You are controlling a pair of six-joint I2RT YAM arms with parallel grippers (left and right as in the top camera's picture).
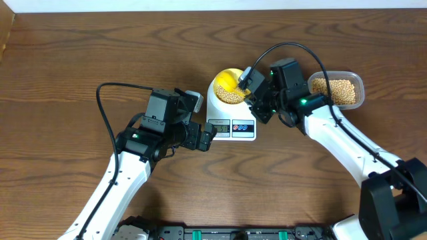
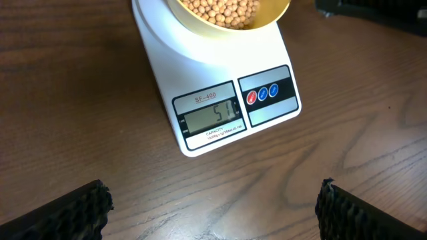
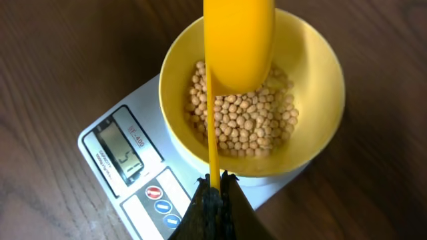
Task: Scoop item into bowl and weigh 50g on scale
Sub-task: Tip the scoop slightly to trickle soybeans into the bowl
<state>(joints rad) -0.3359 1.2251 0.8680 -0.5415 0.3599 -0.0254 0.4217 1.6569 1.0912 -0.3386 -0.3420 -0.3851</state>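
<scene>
One scale (image 1: 231, 127) bears one bowl (image 3: 327, 73) of beans (image 3: 247, 123), perhaps hundreds; one tub (image 1: 360, 88) far right. Left fingers (image 2: 73, 213) apart; right fingers (image 3: 215, 207) clamp one scoop (image 3: 239, 47).

Soft even light, faint shadows, slight sheen on the table (image 1: 60, 60), scale (image 2: 220, 67) display crisp and readable

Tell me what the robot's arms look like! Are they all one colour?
No. Both the left arm and right arm have long white tubes with chunky black joints, a small green light and a looping black cable. The left gripper and right gripper are black and rough-looking.
</scene>
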